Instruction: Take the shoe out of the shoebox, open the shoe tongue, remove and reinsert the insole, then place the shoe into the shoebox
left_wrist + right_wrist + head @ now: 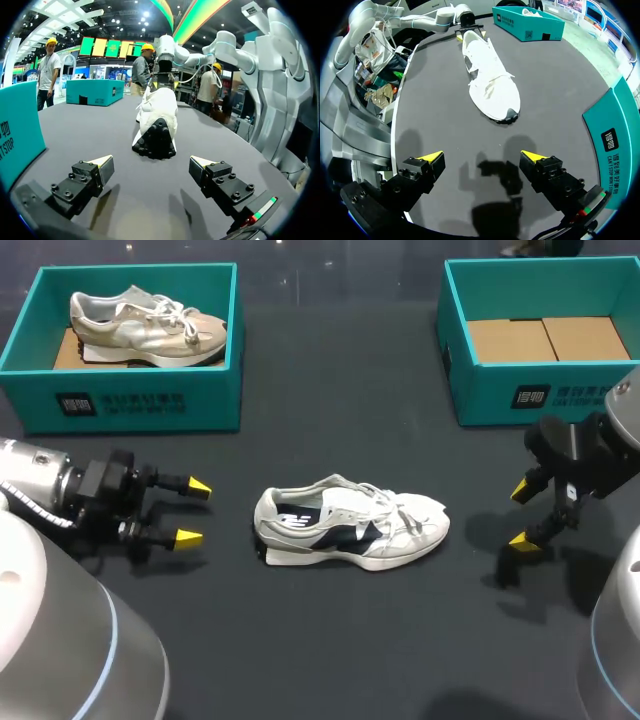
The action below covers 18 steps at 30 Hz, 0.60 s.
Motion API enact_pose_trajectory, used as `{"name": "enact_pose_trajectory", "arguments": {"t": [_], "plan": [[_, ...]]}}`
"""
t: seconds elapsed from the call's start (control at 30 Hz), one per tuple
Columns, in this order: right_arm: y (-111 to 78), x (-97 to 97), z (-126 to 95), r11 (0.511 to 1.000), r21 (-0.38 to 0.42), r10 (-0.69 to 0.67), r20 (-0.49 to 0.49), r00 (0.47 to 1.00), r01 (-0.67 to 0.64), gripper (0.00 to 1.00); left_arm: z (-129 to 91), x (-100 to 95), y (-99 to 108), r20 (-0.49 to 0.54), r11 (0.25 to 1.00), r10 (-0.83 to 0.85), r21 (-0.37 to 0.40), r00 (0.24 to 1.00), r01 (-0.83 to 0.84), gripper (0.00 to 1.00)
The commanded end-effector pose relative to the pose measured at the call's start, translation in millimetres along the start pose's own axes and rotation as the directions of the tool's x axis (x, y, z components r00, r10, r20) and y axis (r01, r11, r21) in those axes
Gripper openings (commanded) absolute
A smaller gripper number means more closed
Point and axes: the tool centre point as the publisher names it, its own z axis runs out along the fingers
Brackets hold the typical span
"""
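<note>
Head view: the white shoe (350, 525) lies on its sole on the table (330, 650), toe toward 3 o'clock. My left gripper (194, 512) is at its 9 o'clock and my right gripper (521, 516) at 3, both spread wide, grasping nothing. The left shoebox (130, 400) sits at its 11 o'clock, the right shoebox (560, 395) at 1.

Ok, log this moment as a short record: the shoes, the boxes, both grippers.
shoe on table: white shoe with dark side panels, out of any box, mid-table, heel toward left gripper, toe toward right gripper
left shoebox: teal, holds a beige shoe
right shoebox: teal, no shoe inside, brown cardboard floor showing
left gripper: open, apart from the heel, holding nothing
right gripper: open, apart from the toe, holding nothing
</note>
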Motion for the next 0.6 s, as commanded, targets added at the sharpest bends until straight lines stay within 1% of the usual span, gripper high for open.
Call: {"name": "enact_pose_trajectory", "arguments": {"t": [0.03, 0.37, 0.6], "plan": [[-0.3, 1.3, 0, 1.000, 0.002, 0.000, 0.003, 1.000, 0.000, 1.00, 10, 8.7, -5, 0.054, 1.000, 0.015, -0.008, 0.998, -0.015, 1.00], [-0.3, 1.3, 0, 1.000, 0.002, 0.000, 0.003, 1.000, 0.000, 1.00, 33, 8.2, -8, 0.064, 1.000, 0.024, -0.009, 0.998, -0.023, 1.00], [-0.3, 1.3, 0, 1.000, 0.002, 0.000, 0.003, 1.000, 0.000, 1.00, 50, 11.7, -9, 0.074, 1.000, 0.023, -0.009, 0.997, -0.022, 1.00]]}}
